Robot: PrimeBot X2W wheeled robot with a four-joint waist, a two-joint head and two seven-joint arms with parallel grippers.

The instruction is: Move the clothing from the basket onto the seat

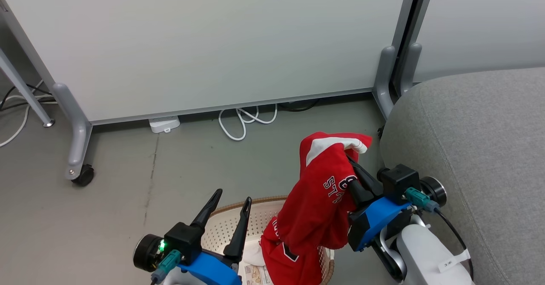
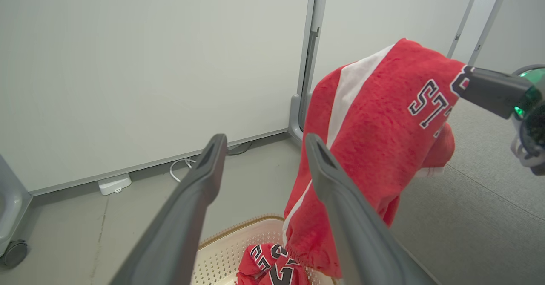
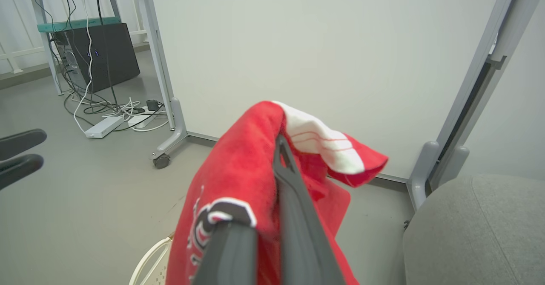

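Note:
My right gripper (image 1: 350, 156) is shut on a red garment with white stripes and black-and-white lettering (image 1: 317, 200), held up above the basket's right side, just left of the seat. The cloth drapes over the fingers (image 3: 286, 182) and its lower end reaches the basket. A second red garment (image 2: 272, 266) lies crumpled in the cream perforated basket (image 1: 232, 227). My left gripper (image 1: 233, 196) hovers open over the basket's left half, nothing between its fingers (image 2: 200, 182). The grey upholstered seat (image 1: 472, 148) fills the right side.
White partition panels (image 1: 213, 42) on grey castor feet (image 1: 78, 165) stand behind the basket. White cables (image 1: 245, 121) and a power strip (image 1: 164, 124) lie at their base. A desk with a dark computer tower (image 3: 100, 50) and more cables stands at far left.

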